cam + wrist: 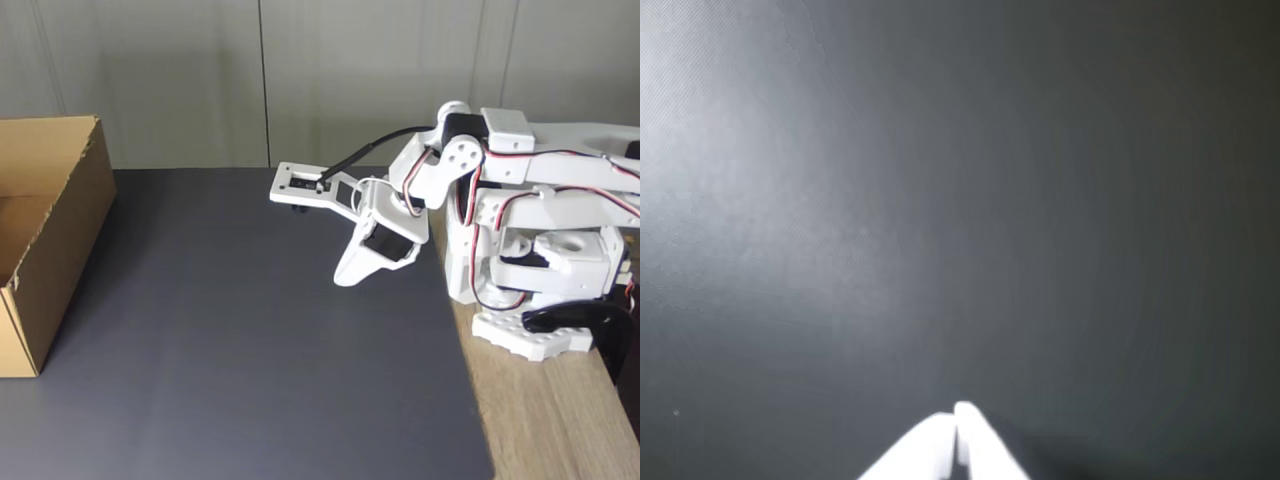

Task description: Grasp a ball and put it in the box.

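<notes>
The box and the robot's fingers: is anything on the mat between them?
No, the fixed view shows just bare dark mat between box and fingers.

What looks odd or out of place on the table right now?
Little stands out. The box sits upright at the left edge of the dark mat, its rim slightly ragged. The gripper hangs above bare mat with jaws closed and empty.

White 3D-printed arm (520,190) with black servo blocks, thin red-and-black wires along the links behind the gripper (348,272), a thicker black cable to the camera bracket above it, plain white tapered fingers (940,450), black clamp (570,325) at the base.
</notes>
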Available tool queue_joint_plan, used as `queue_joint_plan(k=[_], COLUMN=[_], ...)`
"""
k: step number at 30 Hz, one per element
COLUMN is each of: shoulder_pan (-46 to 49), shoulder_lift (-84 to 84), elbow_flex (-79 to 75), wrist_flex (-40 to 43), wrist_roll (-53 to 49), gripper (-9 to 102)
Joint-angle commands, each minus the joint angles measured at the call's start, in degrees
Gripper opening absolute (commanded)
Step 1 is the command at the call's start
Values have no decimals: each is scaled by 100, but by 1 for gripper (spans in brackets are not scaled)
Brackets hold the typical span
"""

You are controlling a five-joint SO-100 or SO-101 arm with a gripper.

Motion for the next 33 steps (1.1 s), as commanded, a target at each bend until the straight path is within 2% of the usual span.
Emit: queue_joint_plan(k=[1, 23, 33], shoulder_pan=[-35, -439, -492], shoulder_lift=[-53, -53, -53], elbow_flex=[9, 105, 105], wrist_flex=[167, 387, 1116], wrist_roll=[-35, -404, -237], gripper=[0, 0, 0])
